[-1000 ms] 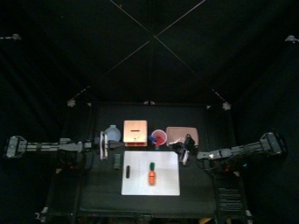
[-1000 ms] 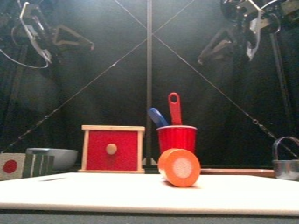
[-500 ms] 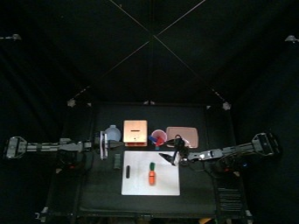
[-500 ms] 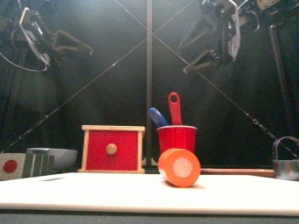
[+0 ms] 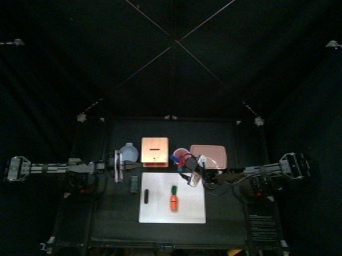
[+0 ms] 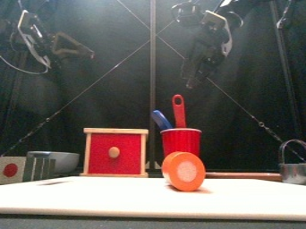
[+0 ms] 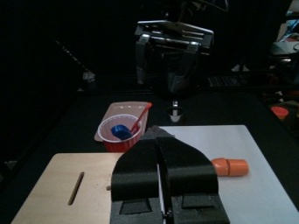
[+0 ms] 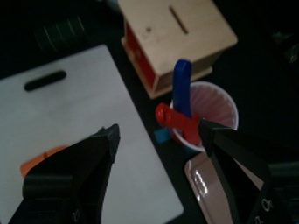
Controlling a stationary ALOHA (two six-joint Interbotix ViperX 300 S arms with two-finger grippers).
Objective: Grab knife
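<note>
Right end effector [image 8: 158,162] wide open, empty, above red cup [image 8: 208,109]; could easily tip it yanking the red-handled knife [image 8: 176,118].

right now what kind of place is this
Probably a robot test pen dressed as a small kitchen counter: black curtains all round, a white cutting board with a carrot on it, and a red cup holding utensils.

You're looking at a lab test pen: black curtains [image 5: 80,60] close in a small black table [image 5: 107,215], with toy-like props such as a red wooden box [image 6: 114,152] and a red cup [image 6: 182,141].
</note>
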